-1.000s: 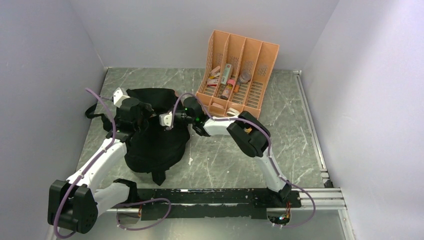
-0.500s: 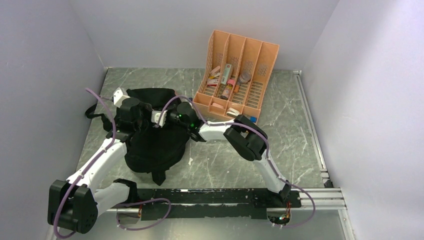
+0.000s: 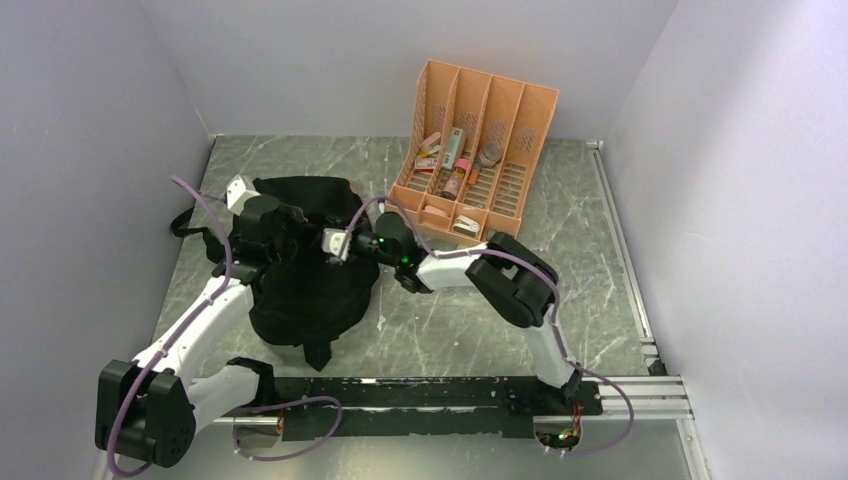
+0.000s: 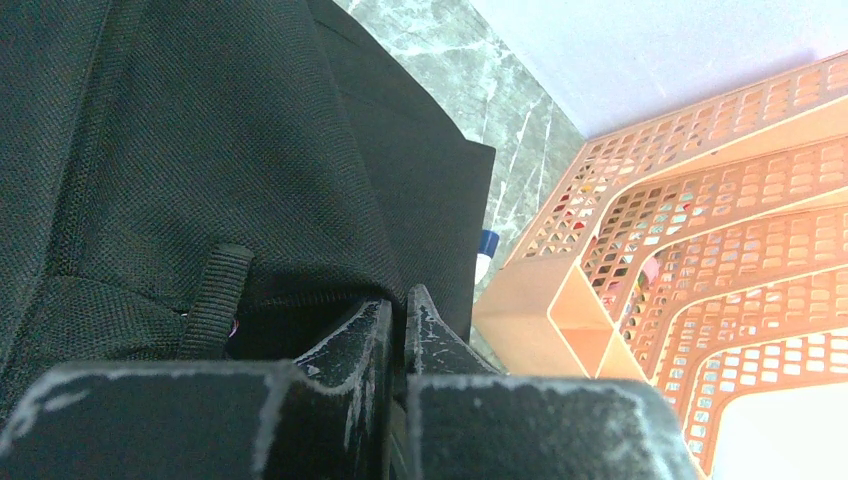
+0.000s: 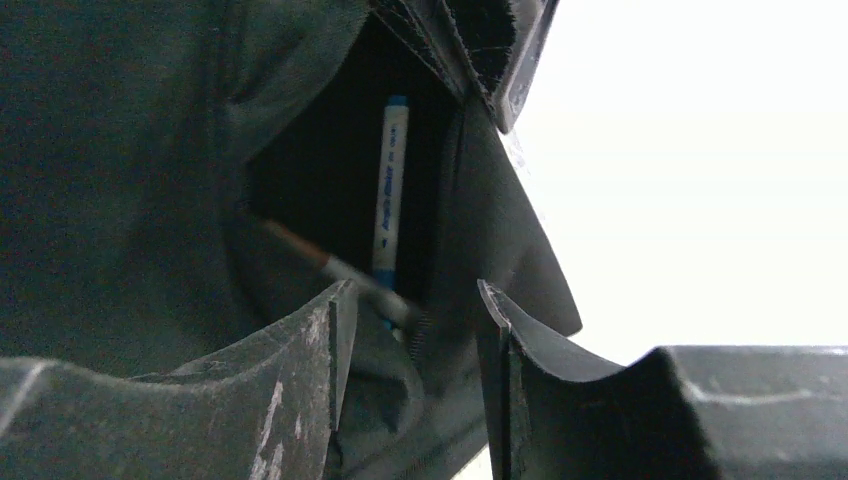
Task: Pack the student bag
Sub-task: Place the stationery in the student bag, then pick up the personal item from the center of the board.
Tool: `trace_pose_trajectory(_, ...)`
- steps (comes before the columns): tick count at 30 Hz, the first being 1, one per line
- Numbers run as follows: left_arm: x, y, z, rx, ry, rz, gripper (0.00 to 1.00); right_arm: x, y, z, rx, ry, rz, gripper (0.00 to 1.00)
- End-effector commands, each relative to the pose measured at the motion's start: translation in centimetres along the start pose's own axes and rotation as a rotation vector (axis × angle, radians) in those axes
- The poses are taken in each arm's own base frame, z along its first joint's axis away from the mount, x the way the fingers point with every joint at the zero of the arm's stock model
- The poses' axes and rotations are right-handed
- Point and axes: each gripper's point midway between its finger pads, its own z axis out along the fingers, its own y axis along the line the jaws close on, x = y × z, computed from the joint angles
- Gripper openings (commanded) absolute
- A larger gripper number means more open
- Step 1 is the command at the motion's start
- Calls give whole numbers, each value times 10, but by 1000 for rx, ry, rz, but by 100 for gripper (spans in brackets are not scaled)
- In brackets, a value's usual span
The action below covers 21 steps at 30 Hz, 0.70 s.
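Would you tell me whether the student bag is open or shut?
Open: the right wrist view shows a white pen inside the gaping student bag.

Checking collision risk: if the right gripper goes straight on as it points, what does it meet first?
Probably the pen inside the student bag, whose dark opening lies dead ahead of the open right gripper; depth unclear.

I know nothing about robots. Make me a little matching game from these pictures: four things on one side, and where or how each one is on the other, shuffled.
Things:
1. left claw
2. right claw
3. blue-and-white pen
4. orange organizer

States:
A. inside the student bag
B. fingers apart
C. standing apart from the bag, small items in its slots
D. fingers pressed together

Pairs: 1-D, 2-B, 3-A, 4-C
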Motion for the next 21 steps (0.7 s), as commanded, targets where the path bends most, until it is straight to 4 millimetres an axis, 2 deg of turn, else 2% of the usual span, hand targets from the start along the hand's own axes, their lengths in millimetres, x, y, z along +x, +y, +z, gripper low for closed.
trace_pose_trajectory(1,-14,-30,-8,98,-36,-16,5,-49,-21,-31,57,-150,56,50)
trace_pose_trajectory(3,-13,-30,-7,98,-34,-18,5,-57,-30,-47,92,-146,127,50)
trace_pose_trajectory(8,-14,-30,-8,97,-35,-14,5,-49,-46,-80,210,-30,334,50)
trace_pose_trajectory(13,-13,-30,-8,99,-34,-14,5,-46,-54,-101,259,58,470,52)
trace_pose_trajectory(17,-14,-31,-8,101,-36,-15,5,-21,-66,-102,347,233,636,52)
trace_pose_trajectory(19,-13,-30,-8,101,-35,-15,5,-13,-81,-94,390,348,703,52)
trace_pose_trajectory(21,-14,-31,-9,103,-37,-12,5,1,-86,-87,437,463,779,53)
